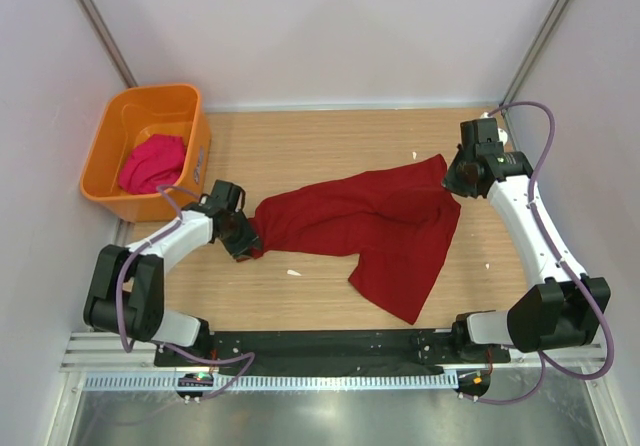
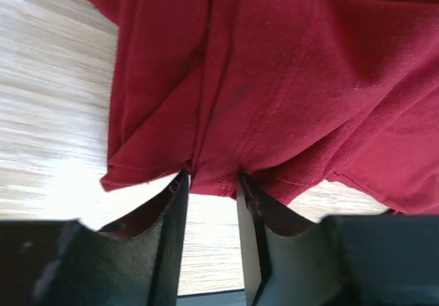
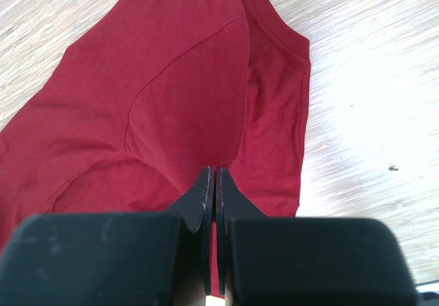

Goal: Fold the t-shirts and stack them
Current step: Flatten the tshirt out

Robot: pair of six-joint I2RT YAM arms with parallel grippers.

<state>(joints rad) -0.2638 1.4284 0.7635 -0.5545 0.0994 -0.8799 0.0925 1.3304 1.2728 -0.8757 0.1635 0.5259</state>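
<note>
The dark crimson t-shirt (image 1: 370, 226) lies rumpled across the middle of the wooden table, stretched between both arms. At its left end sits my left gripper (image 1: 245, 238). In the left wrist view the jaws of my left gripper (image 2: 214, 179) stand apart, with the shirt's hem (image 2: 219, 182) at the tips and bare table showing between them. My right gripper (image 1: 452, 181) is at the shirt's far right corner. The right wrist view shows my right gripper (image 3: 216, 172) shut on a fold of the crimson cloth (image 3: 171, 79). The magenta-pink t-shirt (image 1: 152, 162) lies bunched in the tub.
An orange plastic tub (image 1: 112, 131) stands at the back left corner, just beyond the left arm. Pale walls close in the table on three sides. A few small white specks (image 1: 293, 272) lie on the wood near the shirt.
</note>
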